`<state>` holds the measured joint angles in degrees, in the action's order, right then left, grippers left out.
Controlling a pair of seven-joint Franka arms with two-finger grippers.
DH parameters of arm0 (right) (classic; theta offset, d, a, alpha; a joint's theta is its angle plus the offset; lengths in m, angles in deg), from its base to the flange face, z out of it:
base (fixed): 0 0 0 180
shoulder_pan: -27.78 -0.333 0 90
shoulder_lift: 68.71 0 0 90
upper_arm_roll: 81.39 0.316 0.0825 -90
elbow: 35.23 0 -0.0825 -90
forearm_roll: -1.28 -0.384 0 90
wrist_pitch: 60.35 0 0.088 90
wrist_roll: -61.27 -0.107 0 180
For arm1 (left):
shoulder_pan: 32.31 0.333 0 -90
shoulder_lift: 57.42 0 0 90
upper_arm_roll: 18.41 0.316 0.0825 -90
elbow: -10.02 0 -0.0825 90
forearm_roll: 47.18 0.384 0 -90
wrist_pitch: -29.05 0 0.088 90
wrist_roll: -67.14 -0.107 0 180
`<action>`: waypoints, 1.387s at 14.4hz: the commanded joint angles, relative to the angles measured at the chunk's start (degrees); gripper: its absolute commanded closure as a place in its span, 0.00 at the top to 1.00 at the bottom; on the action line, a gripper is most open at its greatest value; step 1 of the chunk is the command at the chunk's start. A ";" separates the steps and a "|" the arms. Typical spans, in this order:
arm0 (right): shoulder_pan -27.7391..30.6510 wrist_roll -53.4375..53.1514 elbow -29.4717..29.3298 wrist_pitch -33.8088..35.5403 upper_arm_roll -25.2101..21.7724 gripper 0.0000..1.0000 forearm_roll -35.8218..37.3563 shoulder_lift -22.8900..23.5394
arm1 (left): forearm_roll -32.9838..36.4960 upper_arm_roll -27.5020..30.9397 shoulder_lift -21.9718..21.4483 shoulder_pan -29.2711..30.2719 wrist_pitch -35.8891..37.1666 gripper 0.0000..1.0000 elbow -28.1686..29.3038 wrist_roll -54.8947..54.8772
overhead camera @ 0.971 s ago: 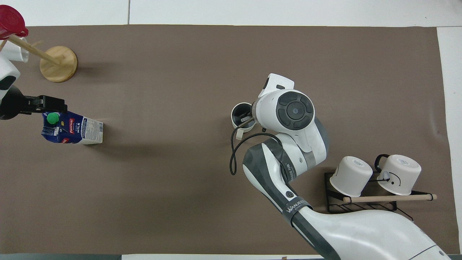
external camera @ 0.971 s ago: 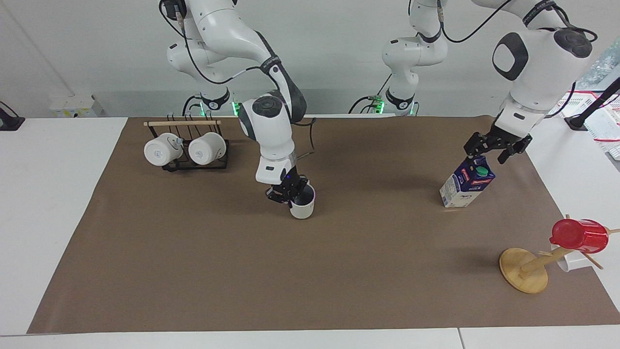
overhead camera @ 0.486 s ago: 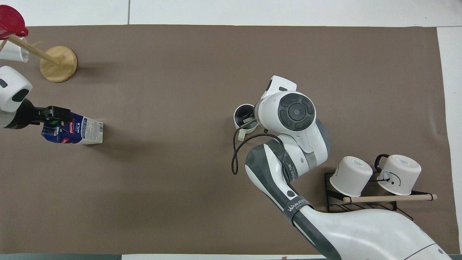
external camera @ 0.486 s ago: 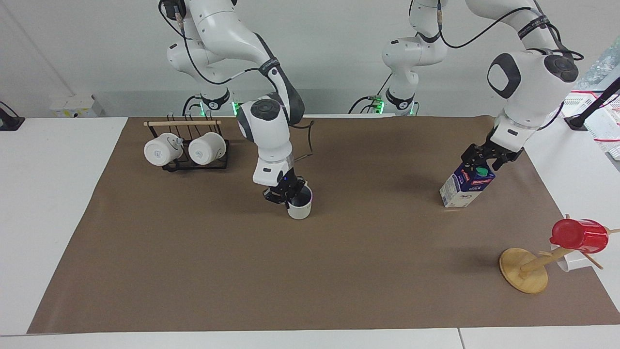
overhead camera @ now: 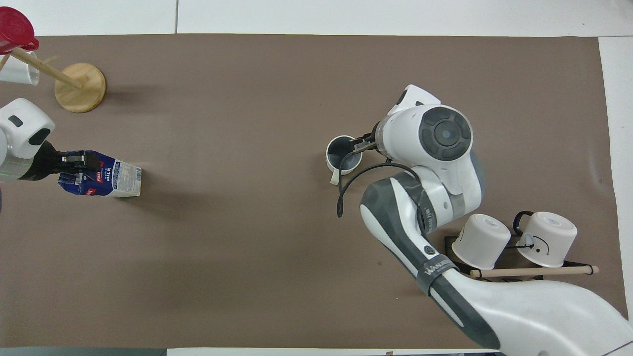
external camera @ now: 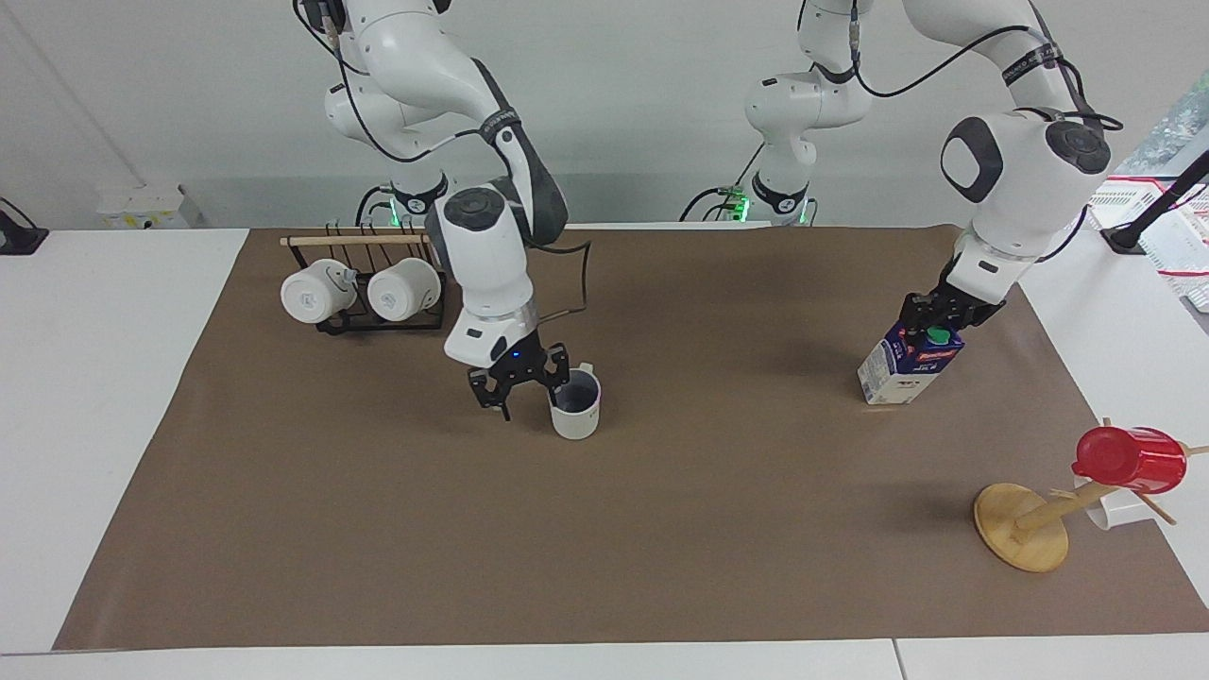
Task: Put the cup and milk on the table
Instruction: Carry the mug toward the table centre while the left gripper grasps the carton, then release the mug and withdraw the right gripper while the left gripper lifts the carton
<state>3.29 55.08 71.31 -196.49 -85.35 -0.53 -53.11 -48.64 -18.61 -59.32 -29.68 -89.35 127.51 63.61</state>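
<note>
The cup (external camera: 574,416) stands upright on the brown sheet of the table (external camera: 604,548), near the sheet's middle; it also shows in the overhead view (overhead camera: 342,157). My right gripper (external camera: 524,392) is open and hangs just beside the cup, toward the right arm's end, with one fingertip by the rim. The milk (external camera: 897,373) stands on the sheet toward the left arm's end; in the overhead view (overhead camera: 116,175) its label shows. My left gripper (external camera: 933,326) is down on the carton's gabled top, still closing on it, next to the green cap.
A black wire rack with two white mugs (external camera: 364,293) stands near the right arm's base. A wooden stand (external camera: 1025,529) bearing a red cup (external camera: 1129,460) stands at the left arm's end, farther from the robots than the milk.
My right gripper let go of the cup, opened and moved aside toward the right arm's end. My left gripper came down from above the milk onto its top and narrowed around it.
</note>
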 commanded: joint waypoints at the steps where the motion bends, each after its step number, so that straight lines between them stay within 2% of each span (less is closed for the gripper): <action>1: 3.56 -1.11 -4.57 6.40 0.27 1.00 0.85 -1.62 | -0.39 -0.16 -0.91 0.35 -0.52 0.00 -1.03 -0.42; 4: 8.65 -1.02 -6.07 10.97 0.27 1.00 0.85 -4.69 | -0.22 -0.85 -1.27 -0.96 1.94 0.00 -5.60 1.50; 6: 12.17 -1.02 -6.07 16.23 0.27 1.00 0.94 -8.02 | 2.23 -1.03 -0.48 -5.60 3.97 0.00 -9.38 4.92; 9: 16.22 -1.02 -6.07 25.63 0.09 1.00 1.63 -12.59 | 2.86 -1.12 0.58 -13.33 3.45 0.00 -10.18 14.84; 12: 19.56 -0.41 -6.77 31.80 0.10 1.00 4.18 -16.38 | 6.80 -1.12 7.32 -23.17 3.53 0.00 -15.96 28.70; 14: 21.32 -0.41 -12.72 39.86 0.09 1.00 4.10 -16.04 | 8.13 -1.12 12.68 -28.89 4.14 0.00 -21.67 38.21; 15: 21.76 -0.41 -16.50 44.34 0.09 1.00 3.93 -15.52 | 8.57 -1.12 14.27 -30.91 4.15 0.00 -23.35 40.16; 17: 22.99 -0.41 -20.04 49.55 -0.78 1.00 3.13 -15.69 | 8.75 -1.12 16.57 -34.79 3.97 0.00 -24.59 43.50; 20: 22.47 -0.85 -18.91 50.54 -0.43 1.00 3.13 -16.30 | 9.45 -1.12 19.12 -37.79 3.89 0.00 -26.53 45.89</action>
<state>25.51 55.09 52.69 -146.59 -86.23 2.73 -70.04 -40.74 -20.65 -42.07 -66.12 -87.06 104.11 108.25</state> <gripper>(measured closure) 0.000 0.599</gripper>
